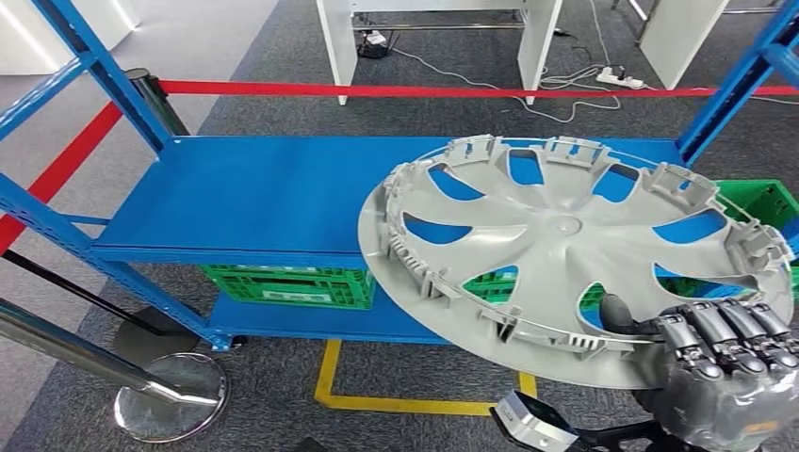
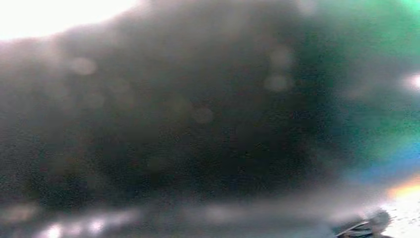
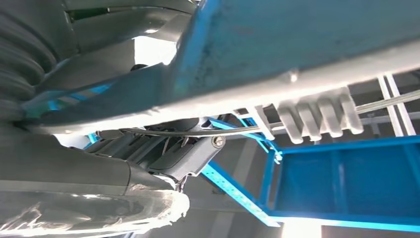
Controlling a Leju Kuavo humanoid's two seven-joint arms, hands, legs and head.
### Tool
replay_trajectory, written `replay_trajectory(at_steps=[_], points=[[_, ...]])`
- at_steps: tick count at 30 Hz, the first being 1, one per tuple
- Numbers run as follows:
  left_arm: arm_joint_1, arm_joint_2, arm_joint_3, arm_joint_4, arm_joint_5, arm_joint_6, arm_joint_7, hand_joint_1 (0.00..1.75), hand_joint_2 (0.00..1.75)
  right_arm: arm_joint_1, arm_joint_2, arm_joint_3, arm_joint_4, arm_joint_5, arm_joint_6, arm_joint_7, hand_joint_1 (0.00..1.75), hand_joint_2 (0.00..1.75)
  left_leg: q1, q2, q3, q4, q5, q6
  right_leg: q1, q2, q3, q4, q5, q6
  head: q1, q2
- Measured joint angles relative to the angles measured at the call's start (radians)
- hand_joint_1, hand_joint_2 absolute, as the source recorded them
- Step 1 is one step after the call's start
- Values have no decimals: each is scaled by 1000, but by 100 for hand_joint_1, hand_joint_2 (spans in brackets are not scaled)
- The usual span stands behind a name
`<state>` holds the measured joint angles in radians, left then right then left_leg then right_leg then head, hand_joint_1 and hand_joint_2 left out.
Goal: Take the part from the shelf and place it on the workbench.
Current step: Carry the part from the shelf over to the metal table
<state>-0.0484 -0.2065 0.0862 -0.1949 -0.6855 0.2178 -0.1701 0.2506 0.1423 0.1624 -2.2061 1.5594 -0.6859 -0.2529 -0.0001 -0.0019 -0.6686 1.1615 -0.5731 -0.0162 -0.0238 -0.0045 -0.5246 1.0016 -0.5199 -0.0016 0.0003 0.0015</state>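
Observation:
The part is a large grey wheel cover (image 1: pixel 565 245) with curved spokes and clips round its rim. It lies tilted, its far half over the blue shelf board (image 1: pixel 254 193) and its near half out past the shelf's front edge. My right hand (image 1: pixel 721 353) grips the near right rim, dark fingers on top and the thumb in a spoke opening. In the right wrist view the cover's rim (image 3: pixel 307 94) runs across the picture, with my fingers (image 3: pixel 185 153) clamped on it. The left wrist view is a dark blur, so my left hand's state cannot be made out.
Blue uprights (image 1: pixel 725 89) frame the shelf. Green crates (image 1: pixel 287 284) sit on the lower board, another (image 1: pixel 768 202) at the right. A red barrier tape (image 1: pixel 424 91) runs behind. A chrome post base (image 1: pixel 170 395) stands on the carpet at lower left, beside yellow floor tape (image 1: pixel 396 405).

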Motion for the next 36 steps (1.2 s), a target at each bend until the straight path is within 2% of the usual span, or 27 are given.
replay_trajectory(at_steps=[1, 2, 3, 4, 6, 8, 9, 10, 12, 13, 14, 16, 17, 18, 19, 20, 21, 23, 24, 25, 26, 27, 28, 31, 32, 34, 36], points=[[0, 0, 0, 0, 0, 0, 0, 0, 0, 0, 0, 0, 1, 0, 0, 1, 175, 175, 1, 0, -11, 64, -38, -2, 2, -1, -12, 1, 11, -3, 0, 0], [0, 1, 0, 0, 0, 0, 0, 0, 0, 0, 0, 0, 2, 0, 0, 2, 175, 175, 1, 0, -14, 111, -52, -2, 4, -2, -25, 3, 22, -4, 0, 0], [0, 1, 0, 0, 0, 0, 0, 0, 0, 0, 0, 0, 4, 0, 0, 2, 175, 175, 1, 0, -5, 130, -43, 0, 6, -2, -40, 5, 32, -4, 0, 0], [0, 2, 0, 0, 0, 0, 0, 0, 0, 1, 0, 0, 6, 0, 0, 3, 175, 175, 1, 0, 20, 115, -18, 5, 9, -3, -54, 7, 41, -4, -1, 0], [-1, 3, 0, 0, 1, 0, 0, 0, 0, 1, 0, 1, 8, 0, 0, 5, 175, 175, -4, -1, 115, -5, 28, 25, 14, -2, -76, 9, 59, -3, 0, 0], [-3, 4, 0, 0, 1, 0, 0, 0, 0, 1, -1, 4, 9, 0, 0, 13, 175, 175, -12, -1, 208, -145, 29, 44, 18, -2, -89, 10, 77, 3, 1, 0], [-4, 5, 0, 0, 1, 0, 0, 0, 0, 0, -2, 7, 11, 0, 0, 18, 175, 175, -15, -1, 229, -184, 22, 49, 18, -3, -94, 9, 86, 8, 0, 0], [-5, 5, 0, 0, 1, 0, 0, 0, 0, 0, -2, 10, 12, 0, 0, 24, 175, 175, -17, -1, 233, -204, 22, 50, 18, -5, -98, 8, 96, 15, 1, 0], [-5, 7, 1, 0, 2, -1, 0, 0, 0, 0, -4, 15, 16, 0, 0, 33, 175, 175, -15, 2, 220, -214, 41, 52, 15, -5, -111, 12, 92, 26, 0, 0], [-4, 8, 1, 0, 2, -2, 0, 0, 0, -1, -6, 18, 19, 0, 0, 37, 175, 175, -13, 4, 210, -218, 54, 55, 14, -3, -123, 30, 64, 30, 2, 0], [-4, 8, 1, 0, 3, -5, 0, 0, 0, -2, -8, 22, 23, 0, 0, 40, 175, 175, -11, 6, 198, -220, 66, 58, 14, -1, -138, 70, 18, 33, 3, 0], [-5, 11, 1, 0, 5, -9, 0, 0, 0, -12, -12, 31, 39, 0, 0, 45, 175, 175, -13, 8, 168, -218, 89, 61, 13, 1, -167, 193, -77, 39, 6, 0], [-6, 13, 1, 0, 6, -12, 0, 0, 0, -19, -13, 36, 50, 0, 0, 47, 175, 175, -13, 9, 152, -216, 101, 60, 13, 1, -173, 251, -95, 42, 6, 0], [-7, 16, 2, 0, 8, -15, 1, 0, 0, -26, -14, 40, 61, 0, 0, 50, 175, 175, -13, 10, 135, -213, 112, 59, 12, 1, -169, 285, -86, 44, 6, 0], [-7, 19, 2, 0, 11, -18, 1, 0, 0, -34, -14, 44, 73, 0, 0, 53, 175, 175, -12, 11, 117, -208, 123, 57, 11, 0, -149, 288, -57, 46, 6, 0], [-8, 21, 2, 0, 13, -20, 2, 0, 0, -42, -14, 47, 84, 0, 0, 56, 175, 175, -12, 11, 99, -201, 131, 54, 9, 0, -112, 254, -24, 48, 6, 0], [-9, 23, 2, 0, 14, -21, 3, 0, 0, -50, -14, 51, 93, 0, 0, 59, 175, 175, -12, 11, 83, -192, 138, 49, 7, 0, -61, 191, -8, 49, 6, 0], [-10, 25, 3, 0, 16, -20, 4, 0, 0, -65, -14, 60, 111, 0, 0, 62, 175, 175, -14, 10, 57, -172, 151, 39, 7, 3, 43, 44, -26, 46, 6, 0], [-11, 27, 3, 0, 16, -19, 5, 0, 0, -70, -14, 63, 118, 0, 0, 62, 175, 175, -16, 9, 49, -165, 159, 36, 8, 4, 68, -2, -44, 41, 5, 0], [-11, 28, 3, 0, 16, -19, 5, 0, 0, -73, -15, 66, 125, 0, 0, 63, 175, 175, -17, 9, 43, -161, 168, 33, 10, 5, 77, -22, -51, 34, 5, 0], [-10, 30, 3, 0, 16, -19, 5, 0, 0, -75, -15, 68, 131, 0, 0, 63, 175, 175, -16, 8, 37, -157, 176, 30, 9, 4, 67, -22, -48, 27, 5, 0], [-9, 32, 3, 0, 16, -19, 6, 0, 0, -76, -15, 69, 138, 0, 0, 63, 175, 175, -15, 7, 30, -147, 168, 25, 9, 2, 56, -20, -41, 19, 4, 0], [-8, 34, 3, 0, 16, -19, 6, 0, 0, -78, -16, 70, 144, 0, 0, 63, 175, 175, -14, 6, 20, -124, 142, 19, 8, 1, 46, -19, -32, 10, 3, 0], [-8, 36, 3, 0, 16, -18, 7, 0, 0, -83, -17, 73, 157, 0, 0, 69, 175, 175, -7, 4, -15, 28, -11, 1, 8, -3, 11, -17, -1, -5, -1, 0], [-9, 36, 3, 0, 16, -18, 7, 0, 0, -84, -17, 73, 159, 0, 0, 71, 175, 175, -5, 4, -22, 76, -46, -1, 9, -3, 2, -15, 8, -6, -2, 0], [-9, 37, 3, 0, 16, -18, 7, 0, 0, -85, -18, 73, 162, 0, 0, 73, 175, 175, -4, 4, -27, 122, -70, -3, 9, -4, -8, -14, 17, -6, -2, 0], [-9, 37, 3, 0, 16, -18, 7, 0, 0, -85, -18, 73, 162, 0, 0, 73, 175, 175, -4, 4, -27, 122, -70, -3, 9, -4, -8, -14, 17, -6, -2, 0]])
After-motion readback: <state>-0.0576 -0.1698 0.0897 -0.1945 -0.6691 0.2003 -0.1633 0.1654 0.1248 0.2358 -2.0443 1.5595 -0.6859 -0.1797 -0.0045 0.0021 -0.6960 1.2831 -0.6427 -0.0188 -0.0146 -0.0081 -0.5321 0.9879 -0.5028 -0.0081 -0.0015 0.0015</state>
